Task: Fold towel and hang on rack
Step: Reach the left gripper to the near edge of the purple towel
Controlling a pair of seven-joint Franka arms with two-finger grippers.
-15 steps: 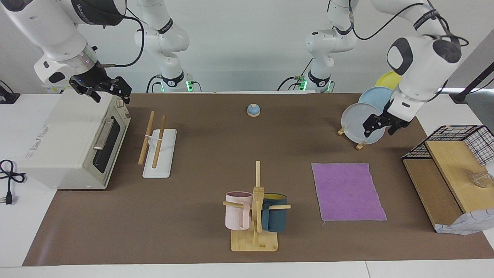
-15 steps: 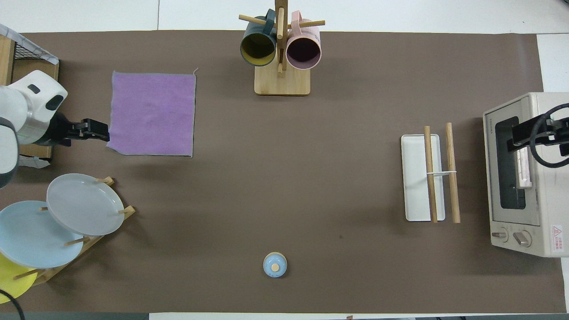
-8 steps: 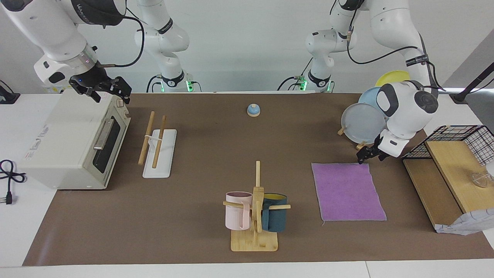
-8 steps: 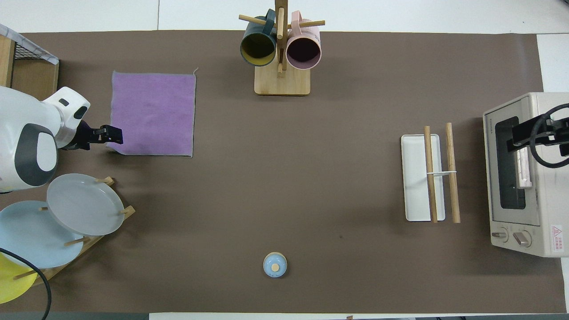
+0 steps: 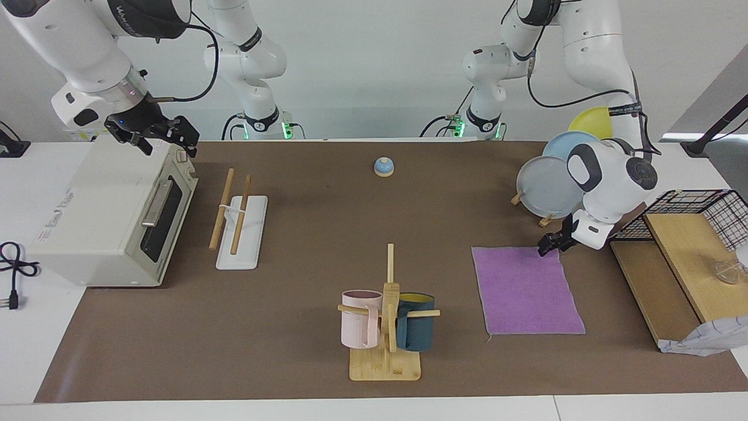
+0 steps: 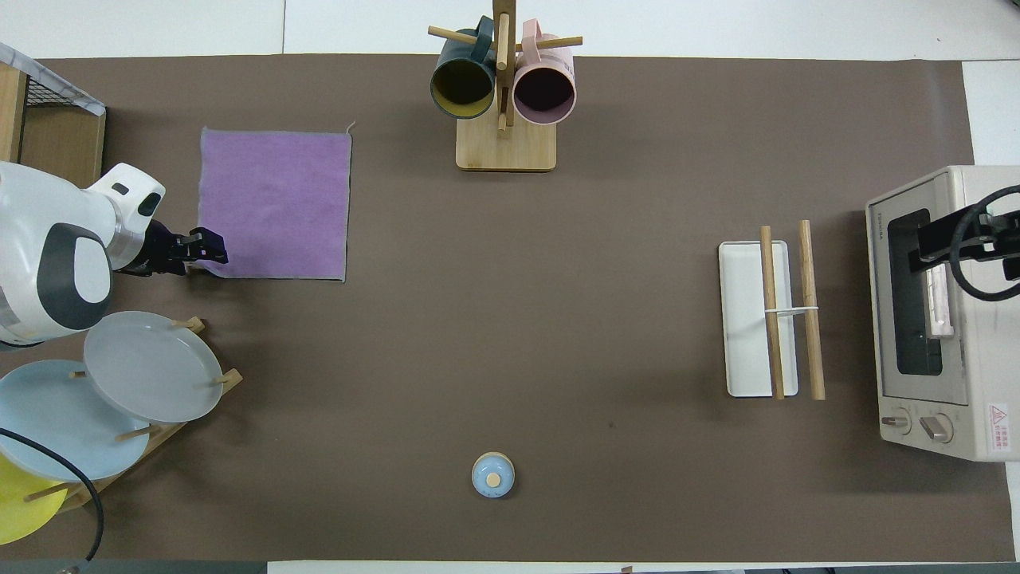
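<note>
Bell (image 6: pixel 493 475): a small blue bell sits alone on the brown mat, nearest the robots at mid-table, well apart from everything else.

Plates (image 5: pixel 549 187): grey, pale blue and yellow plates stand on edge in a small wooden stand at the left arm's end, upright so they take up little of the mat.

Left gripper (image 5: pixel 551 244): low at the towel's corner nearest the robots, the one toward the left arm's end. Its fingers are spread, not pinching the cloth. This looks like the start of a corner grasp for the fold.

Towel (image 6: pixel 274 205): lies flat and unfolded, purple face up, just farther from the robots than the plates. Flat cloth leaves only edges and corners to grip, which likely explains the low approach.

Rack (image 6: pixel 785 312): two pale wooden dowels side by side on a white base, at the right arm's end, well apart from the towel. Nothing hangs on it.

Toaster oven (image 5: pixel 111 213): a cream box beside the rack, at the very end of the table.

Right gripper (image 5: pixel 153 134): waits above the toaster oven, fingers spread and holding nothing.

Mug stand (image 6: pixel 504 89): farthest from the robots; a bamboo stand with a pink mug and a dark teal mug hung on its pegs.
</note>
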